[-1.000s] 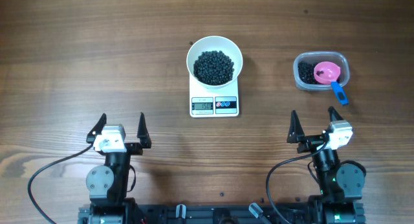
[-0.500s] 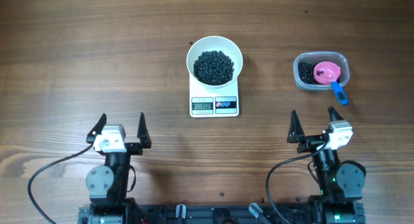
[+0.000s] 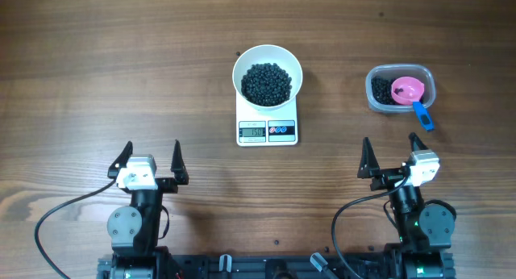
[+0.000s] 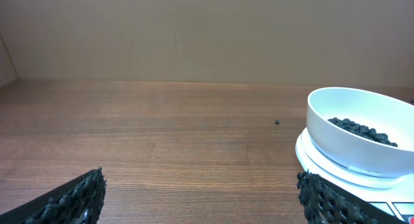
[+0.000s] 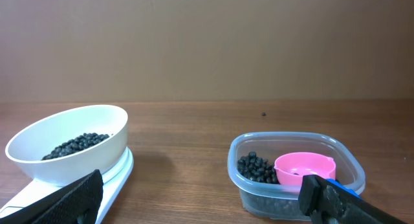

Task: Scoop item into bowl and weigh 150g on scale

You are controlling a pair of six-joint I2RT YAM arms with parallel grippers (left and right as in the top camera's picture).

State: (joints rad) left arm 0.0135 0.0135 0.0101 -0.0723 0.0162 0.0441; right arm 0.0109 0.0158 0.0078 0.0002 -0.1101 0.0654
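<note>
Brown wooden worktop (image 3: pixel 97 61) with a visible grain carried everything, and a plain beige wall stood behind its far edge in both wrist views. Near the middle of the worktop lay the white digital kitchen scale (image 3: pixel 267 131), its grey display and two small buttons turned to the near edge; the digits were too small to read. On the scale stood the round white bowl (image 3: pixel 268 60), and a dark pile of small black beans (image 3: pixel 267 83) covered its bottom. One single bean (image 3: pixel 238 55) lay on the wood just beside the bowl, on its far left side.

Toward the right edge stood a clear plastic tub (image 3: pixel 401 104) with rounded corners. It contained some more black beans and a pink scoop (image 3: pixel 407 89), whose blue handle (image 3: pixel 422 115) stuck out over the rim toward the near edge.

Both arms were at the near edge, well apart from the scale and the tub. The left gripper (image 3: pixel 152 147) had its jaws fully released and grasped nothing; in its wrist view the textured black fingers (image 4: pixel 71 201) framed the bowl and the bare wood. The right gripper (image 3: pixel 389 140) was also spread wide and was empty, with its fingers (image 5: pixel 349 201) on the near side of the tub.
</note>
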